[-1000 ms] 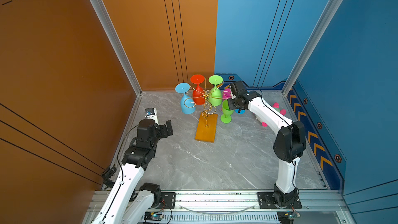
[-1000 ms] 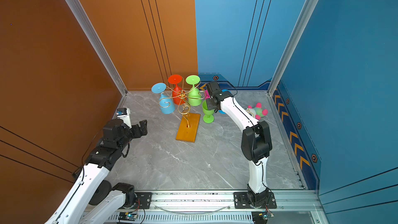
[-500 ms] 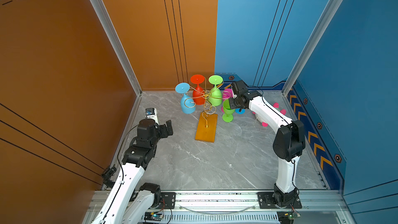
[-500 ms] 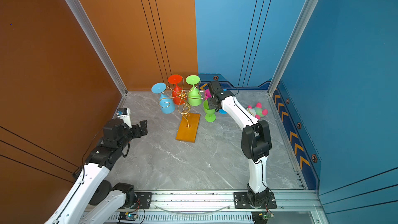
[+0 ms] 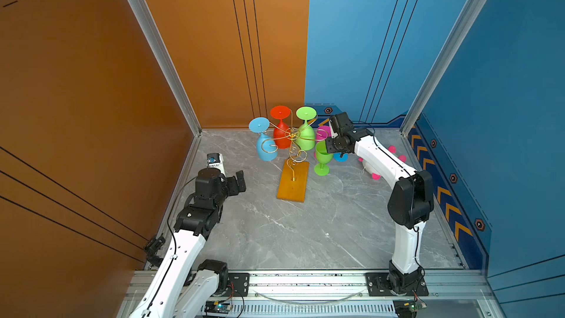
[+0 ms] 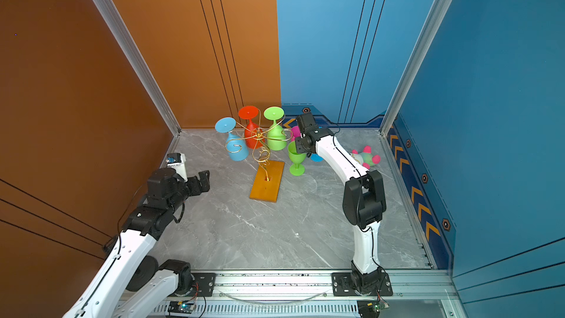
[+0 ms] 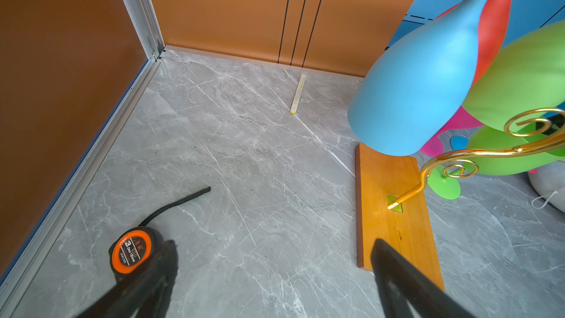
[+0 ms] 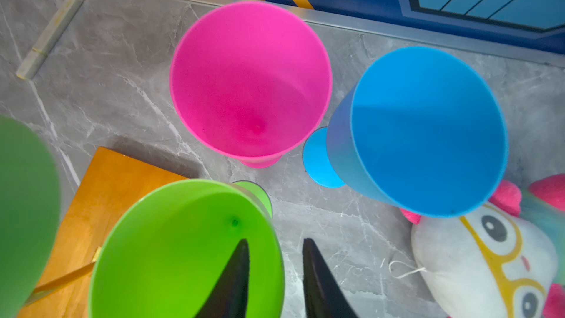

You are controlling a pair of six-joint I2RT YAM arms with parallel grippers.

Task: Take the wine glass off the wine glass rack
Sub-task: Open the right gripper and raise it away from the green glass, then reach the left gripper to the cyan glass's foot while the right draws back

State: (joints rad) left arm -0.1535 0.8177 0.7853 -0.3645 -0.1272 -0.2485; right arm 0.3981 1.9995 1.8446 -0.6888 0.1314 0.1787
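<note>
Right hand [image 8: 275,243] jaws apart, straddling the rim of the green wine glass [image 5: 322,156], not pinching it. Glass stands upright on worktop [image 5: 305,234], just beside the wine glass rack [image 5: 293,185] base. Risk: inner finger snags rim on retreat, tips it into pink glass [image 8: 250,81]. Left hand [image 7: 274,243] wide apart, idle. Tape measure [image 7: 131,252] reads "3"; rest illegible.

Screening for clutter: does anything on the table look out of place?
Yes. A plush toy lies beside the right arm, an orange tape measure sits near the orange side wall, and a pale stick lies by the back wall; none relate to the wine glass rack.
</note>
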